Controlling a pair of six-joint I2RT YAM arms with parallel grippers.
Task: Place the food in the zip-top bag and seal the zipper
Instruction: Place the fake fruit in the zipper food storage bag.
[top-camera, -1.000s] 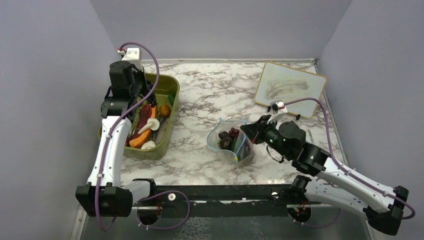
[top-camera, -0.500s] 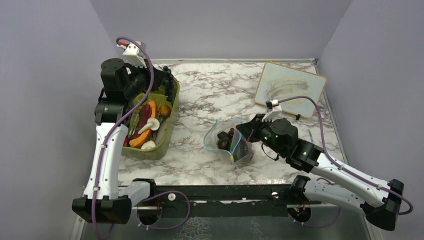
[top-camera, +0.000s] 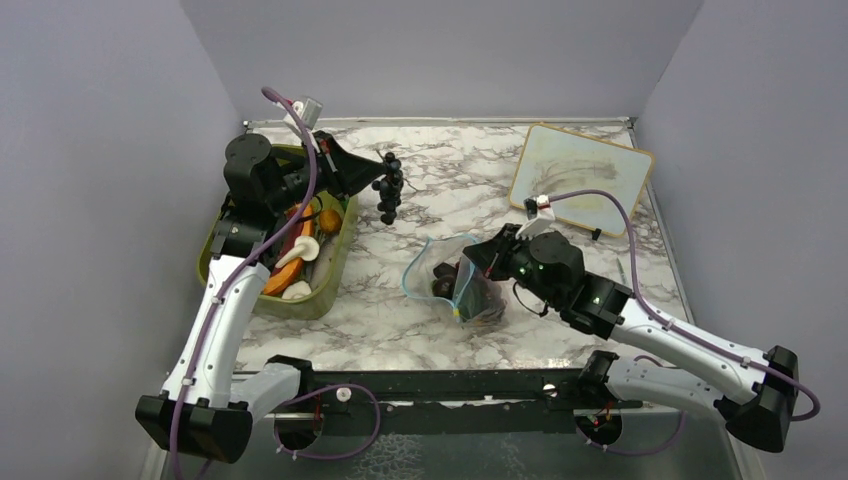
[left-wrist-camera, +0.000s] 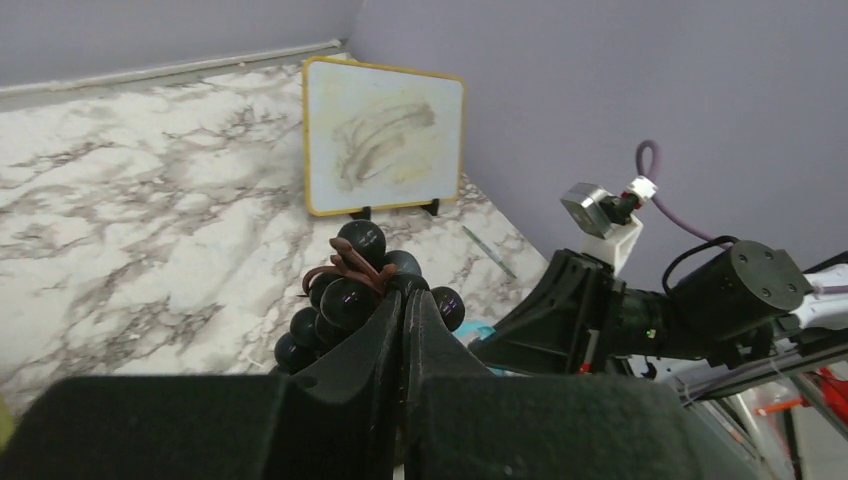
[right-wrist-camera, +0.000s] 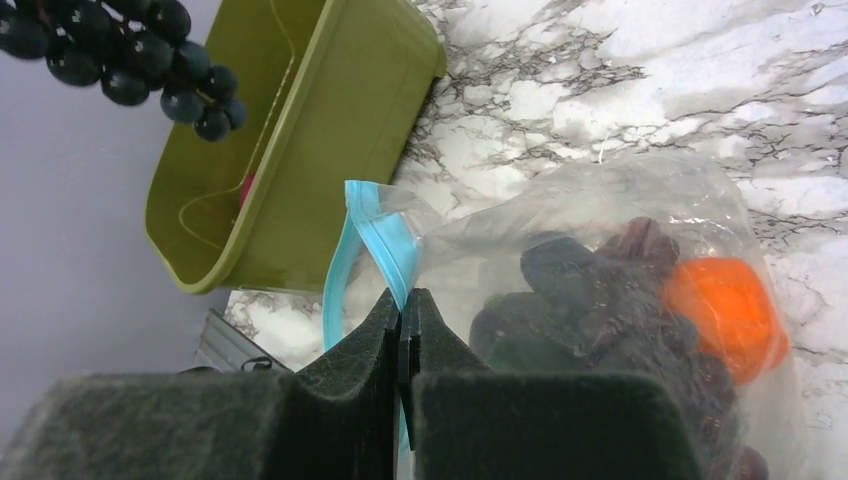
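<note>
My left gripper (top-camera: 379, 180) is shut on the dark purple grape bunch (top-camera: 389, 188) and holds it in the air between the olive tub and the bag; in the left wrist view the grapes (left-wrist-camera: 350, 290) sit at the closed fingertips. The clear zip-top bag (top-camera: 450, 275) lies mid-table with its mouth open to the left, holding dark red chunks, dark pieces and an orange piece (right-wrist-camera: 725, 300). My right gripper (top-camera: 470, 270) is shut on the bag's teal-blue zipper (right-wrist-camera: 385, 240) and holds that edge up. The grapes also show in the right wrist view (right-wrist-camera: 110, 50).
The olive-green tub (top-camera: 333, 170) at the left holds orange, dark red and white food pieces (top-camera: 300, 250). A small yellow-framed whiteboard (top-camera: 580, 175) stands at the back right. Grey walls close in the table on three sides.
My left gripper lifted the grape bunch out of the tub and carried it right, toward the bag. My right gripper shifted left a little, still pinching the bag's zipper.
</note>
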